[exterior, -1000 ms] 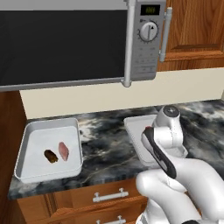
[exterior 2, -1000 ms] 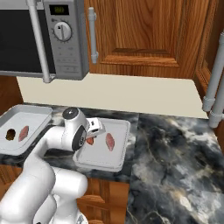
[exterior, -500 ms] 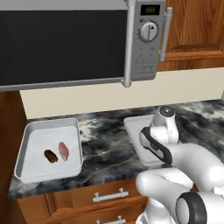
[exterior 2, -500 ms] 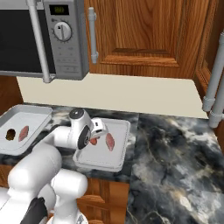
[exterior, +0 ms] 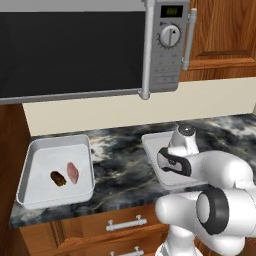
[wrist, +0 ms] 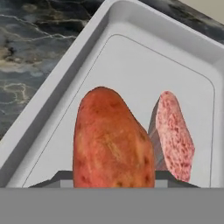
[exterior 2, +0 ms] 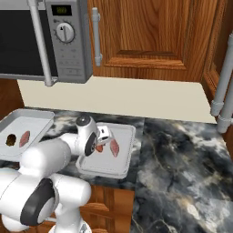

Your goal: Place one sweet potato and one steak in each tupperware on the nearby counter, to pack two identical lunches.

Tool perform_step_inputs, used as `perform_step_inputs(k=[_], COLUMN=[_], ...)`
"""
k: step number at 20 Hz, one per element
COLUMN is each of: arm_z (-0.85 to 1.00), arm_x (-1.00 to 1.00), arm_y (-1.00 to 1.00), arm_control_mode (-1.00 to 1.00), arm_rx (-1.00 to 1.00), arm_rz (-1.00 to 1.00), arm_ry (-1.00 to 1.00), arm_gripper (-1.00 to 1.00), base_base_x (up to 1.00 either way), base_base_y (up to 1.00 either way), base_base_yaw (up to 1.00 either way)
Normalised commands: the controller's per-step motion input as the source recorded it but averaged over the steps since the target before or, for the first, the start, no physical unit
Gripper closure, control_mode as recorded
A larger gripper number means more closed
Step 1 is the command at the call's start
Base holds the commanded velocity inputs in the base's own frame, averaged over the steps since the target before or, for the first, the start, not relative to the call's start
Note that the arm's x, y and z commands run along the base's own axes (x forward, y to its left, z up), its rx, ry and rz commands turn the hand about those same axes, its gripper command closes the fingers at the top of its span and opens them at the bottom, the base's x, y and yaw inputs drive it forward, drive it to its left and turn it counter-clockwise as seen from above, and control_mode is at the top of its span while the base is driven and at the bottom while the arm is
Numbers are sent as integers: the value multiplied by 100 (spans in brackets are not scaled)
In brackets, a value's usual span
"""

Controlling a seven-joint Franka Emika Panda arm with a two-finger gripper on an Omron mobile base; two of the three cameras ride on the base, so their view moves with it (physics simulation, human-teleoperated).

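While gripper (exterior 2: 99,144) hung over right tupperware (exterior 2: 125,157), jaws were clamped on orange sweet potato (wrist: 111,142), steak (wrist: 174,135) beside it. Potato looked firm, rounded, likely slippery; mid-body hold seemed safest.

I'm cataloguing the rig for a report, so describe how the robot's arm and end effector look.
The arm is glossy white, built of rounded, bulbous segments with dark grey to black rings at the joints. A grey cap tops one joint. The end effector has a white boxy body. No cables are visible.
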Motion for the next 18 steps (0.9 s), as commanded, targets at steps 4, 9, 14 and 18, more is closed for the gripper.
perform_step_inputs(k=[4, 9, 14, 18], arm_z=[-28, -21, -2, 0], arm_x=[24, 27, 25, 7], arm_y=[0, 0, -10, -7], arm_control_mode=[-100, -100, -100, -100], arm_rx=[0, 0, 0, 0], arm_rz=[0, 0, 0, -2], arm_ry=[0, 0, 0, 3], arm_gripper=[100, -100, -100, -100], base_base_x=[0, 0, 0, 0], base_base_y=[0, 0, 0, 0], base_base_yaw=[0, 0, 0, 0])
